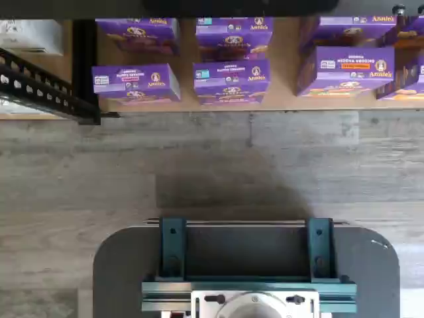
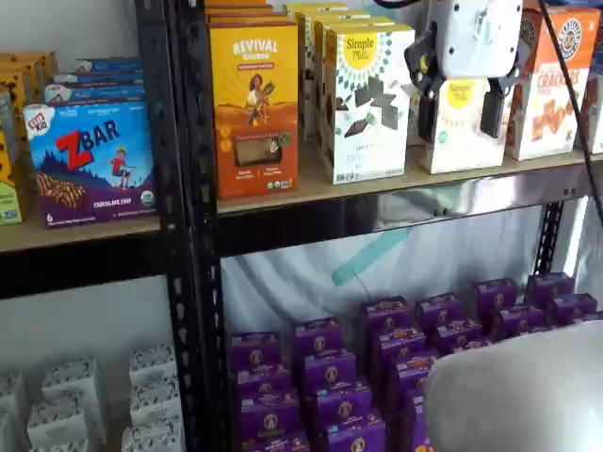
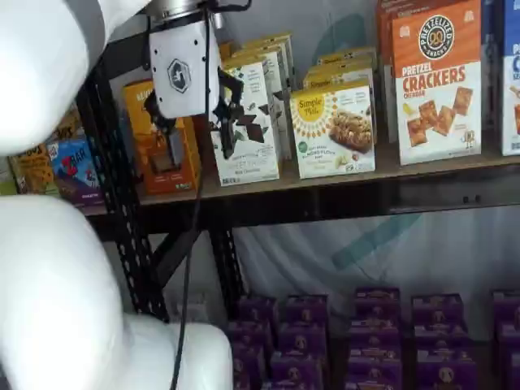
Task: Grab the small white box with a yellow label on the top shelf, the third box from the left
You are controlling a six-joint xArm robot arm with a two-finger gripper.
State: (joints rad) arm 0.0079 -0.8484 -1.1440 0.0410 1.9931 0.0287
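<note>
The wrist view looks down on purple boxes point(image 1: 232, 79) lying on a tan board, above a grey wood-look floor point(image 1: 212, 165). In both shelf views the small white box with a yellow label point(image 3: 335, 130) stands on the top shelf point(image 3: 422, 166), between a taller white carton point(image 2: 363, 99) and an orange cracker carton point(image 3: 436, 81). The gripper point(image 2: 459, 115) hangs in front of it (not touching), its black fingers plainly parted, holding nothing.

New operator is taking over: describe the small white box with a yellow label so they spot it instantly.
Find the top shelf with its shiny front beam. The small white box with a yellow label stands between a taller white carton with dark squares and an orange cracker carton; it is the shortest, with a yellow sunburst logo.
</note>
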